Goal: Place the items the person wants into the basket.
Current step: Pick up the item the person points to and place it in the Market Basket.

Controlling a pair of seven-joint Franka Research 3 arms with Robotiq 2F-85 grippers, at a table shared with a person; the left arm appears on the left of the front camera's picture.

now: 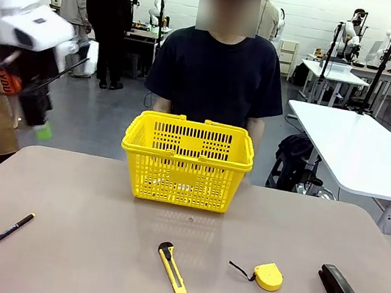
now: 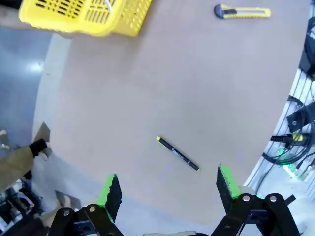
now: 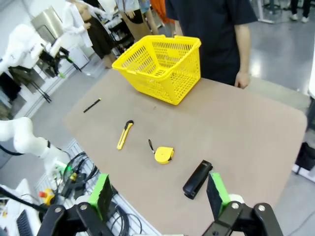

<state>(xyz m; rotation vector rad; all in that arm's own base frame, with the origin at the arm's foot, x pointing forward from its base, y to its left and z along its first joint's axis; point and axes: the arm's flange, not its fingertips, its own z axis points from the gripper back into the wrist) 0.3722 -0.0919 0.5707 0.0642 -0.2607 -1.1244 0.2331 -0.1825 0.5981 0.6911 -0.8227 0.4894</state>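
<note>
Green pads (image 2: 110, 189) of the left gripper (image 2: 168, 174) stand wide apart with nothing between them, high over the left end of the table (image 2: 147, 88). The right gripper (image 3: 158, 177) is spread just as wide and empty above the table's near right corner.

Below the left gripper the thin black pen (image 2: 177, 153) lies flat and alone, slanted across the line between the two fingers. Taking it looks like the step in hand. The wrist should roll until the pads face the barrel squarely, then come straight down over the pen's middle, away from its yellow tip. A barrel this slim calls for fingertips almost brushing the table and a full close, or it may roll out or be pushed aside.

Along the near edge to the right lie the box cutter (image 1: 172, 268), the yellow tape measure (image 1: 266, 275) and the stapler (image 1: 338, 291), each well apart from the others. The tape measure would suit the right gripper.

Farther off the yellow basket (image 1: 187, 161) stands upright at the far middle, with the person (image 1: 218, 76) just behind it. Carry the pen over the rim and let go low inside.
</note>
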